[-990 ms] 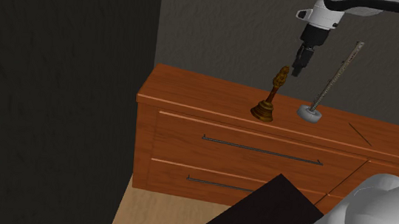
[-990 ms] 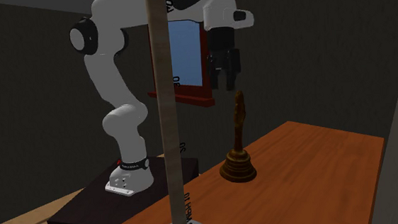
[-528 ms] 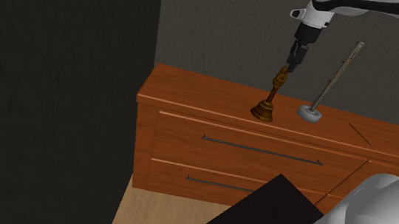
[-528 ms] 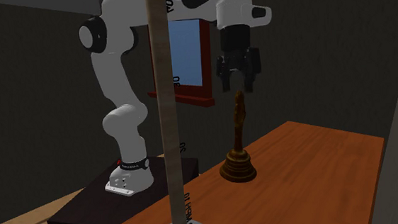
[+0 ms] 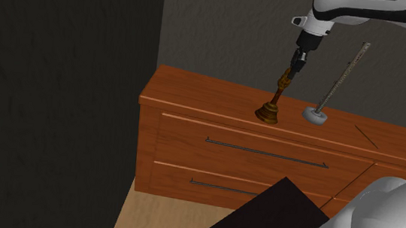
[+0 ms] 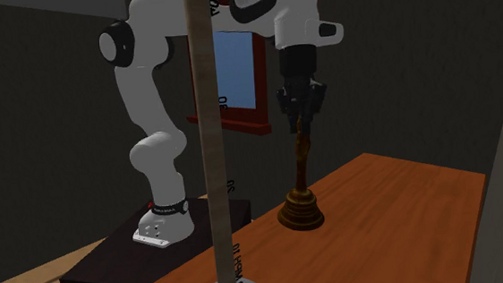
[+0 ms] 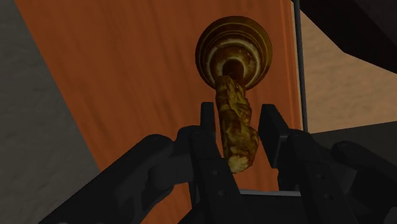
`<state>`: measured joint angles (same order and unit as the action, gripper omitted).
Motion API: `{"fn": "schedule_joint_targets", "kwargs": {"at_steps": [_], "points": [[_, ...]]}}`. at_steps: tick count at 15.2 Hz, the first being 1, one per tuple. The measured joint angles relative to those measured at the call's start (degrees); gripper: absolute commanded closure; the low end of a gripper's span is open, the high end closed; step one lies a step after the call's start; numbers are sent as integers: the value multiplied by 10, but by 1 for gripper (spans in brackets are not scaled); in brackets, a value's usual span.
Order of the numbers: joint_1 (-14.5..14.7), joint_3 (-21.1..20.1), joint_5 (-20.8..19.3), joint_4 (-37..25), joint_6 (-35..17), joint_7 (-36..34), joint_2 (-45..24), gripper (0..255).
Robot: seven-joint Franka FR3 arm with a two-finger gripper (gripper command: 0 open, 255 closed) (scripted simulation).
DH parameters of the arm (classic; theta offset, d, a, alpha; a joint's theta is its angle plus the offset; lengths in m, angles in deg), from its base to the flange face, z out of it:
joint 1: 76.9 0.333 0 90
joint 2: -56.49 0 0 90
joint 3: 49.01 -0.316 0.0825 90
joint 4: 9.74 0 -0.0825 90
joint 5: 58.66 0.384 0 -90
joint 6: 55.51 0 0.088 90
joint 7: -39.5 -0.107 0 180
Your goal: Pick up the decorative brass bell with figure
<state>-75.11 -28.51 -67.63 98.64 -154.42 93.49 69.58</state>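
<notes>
The bell stands upright on the top of a reddish wooden dresser, close to its front edge, its brown-gold flared body down and its figure-shaped handle pointing up. In the wrist view I look straight down on it: ringed dome below, knobbly golden figure rising toward me.

My gripper is down over the top of that handle with its fingers apart, one on each side of the figure. The figure's upper end sits between them. I see a thin gap on at least one side, so I am around it, not clamped on it. From the second exterior view my gripper hangs vertically, its tips overlapping the top of the bell.

Near the bell, toward the shoulder view's right, a flat wooden measuring stick on a pale round base stands upright on the same dresser top. My dark stand sits in front of the drawers.
</notes>
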Motion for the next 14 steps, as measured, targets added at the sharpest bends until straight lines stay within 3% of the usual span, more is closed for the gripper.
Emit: {"fn": "schedule_joint_targets", "kwargs": {"at_steps": [8, 14], "points": [[0, 0, 0, 0, -1, 0, 0, 255], [1, -1, 3, -46, 38, 5, -8, 255]]}}
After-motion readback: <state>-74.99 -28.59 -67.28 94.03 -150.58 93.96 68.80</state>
